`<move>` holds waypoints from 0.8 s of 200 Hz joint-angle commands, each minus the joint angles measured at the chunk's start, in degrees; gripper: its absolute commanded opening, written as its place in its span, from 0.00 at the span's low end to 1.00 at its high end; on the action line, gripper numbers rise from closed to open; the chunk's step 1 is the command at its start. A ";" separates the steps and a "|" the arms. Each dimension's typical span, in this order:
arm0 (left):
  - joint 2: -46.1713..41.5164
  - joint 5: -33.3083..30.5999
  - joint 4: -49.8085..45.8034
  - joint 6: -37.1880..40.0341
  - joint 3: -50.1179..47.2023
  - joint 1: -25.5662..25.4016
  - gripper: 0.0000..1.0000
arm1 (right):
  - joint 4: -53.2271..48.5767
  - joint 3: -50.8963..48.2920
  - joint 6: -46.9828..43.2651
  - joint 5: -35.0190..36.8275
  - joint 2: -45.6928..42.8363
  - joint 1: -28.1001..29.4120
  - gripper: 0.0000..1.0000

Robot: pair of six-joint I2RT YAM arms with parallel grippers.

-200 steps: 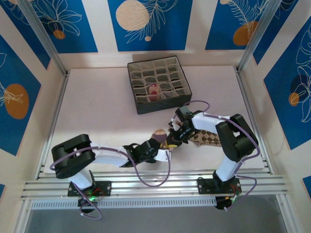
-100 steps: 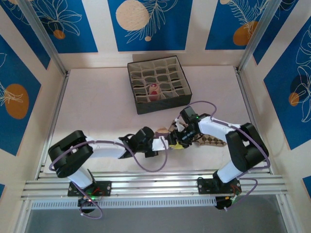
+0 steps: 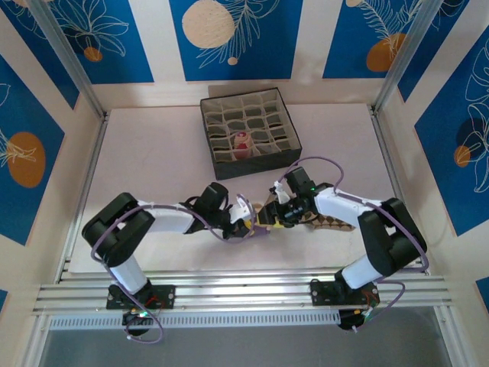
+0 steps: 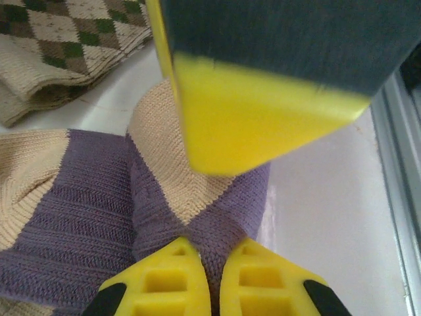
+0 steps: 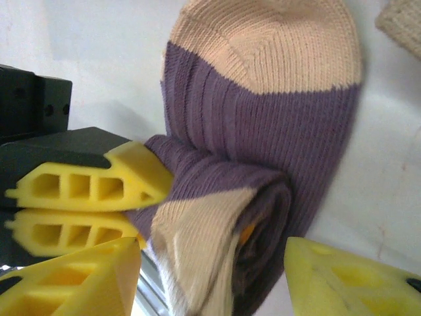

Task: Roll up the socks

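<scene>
Because the dark purple sock [image 5: 263,112] — a ribbed knit with a beige toe — is light, soft and limp, it holds no shape unaided. A partly wound roll is judged likely to spring open once pressure is lifted. It lies on the pale bench [image 3: 153,153] near the front edge, between the two arms, with one end wound into a loose coil and the toe end lying flat.

Left tool [image 4: 212,263]: fingers together, clamped on a fold of purple fabric at the coil.
Right tool [image 5: 210,276]: fingers apart, one on either side of the coil, not pinching it.

Handling notes (judgements):
- The knit looks grippy rather than slippery. It is not fragile, but it should stretch under pull, so a hard drag would likely skew the coil.
- The best hold is across the full thickness of the coil at its middle, so that all layers are trapped together. A pinch on one outer layer would likely peel that layer off.

The brown-and-cream diamond-patterned sock [image 4: 59,46] lies flat just beside the purple one; whether they touch cannot be told. A rolled beige-and-maroon sock [image 3: 241,143] sits in one compartment near the middle of the grey fabric compartment box [image 3: 256,170] at the rear of the bench.

Markings: no brand, label or lettering can be read on the socks, the tools or the box.
</scene>
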 commanded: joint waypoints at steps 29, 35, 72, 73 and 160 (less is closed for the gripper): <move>7.08 6.45 -8.35 -4.37 1.34 2.53 0.07 | -0.32 3.19 -0.37 1.11 6.36 1.69 0.52; 7.23 6.47 -8.45 -4.18 1.43 2.56 0.10 | -1.16 3.60 0.04 1.94 7.15 1.81 0.48; 3.71 3.97 -9.82 -0.85 1.16 2.22 0.24 | -8.13 7.47 2.18 6.88 13.00 1.52 0.19; 3.47 3.83 -9.85 -0.75 1.10 2.23 0.24 | -8.24 7.53 2.21 6.93 13.13 1.48 0.19; -22.09 -35.92 2.28 14.92 -10.40 -10.93 0.33 | -12.53 8.89 2.50 7.87 16.07 1.15 0.07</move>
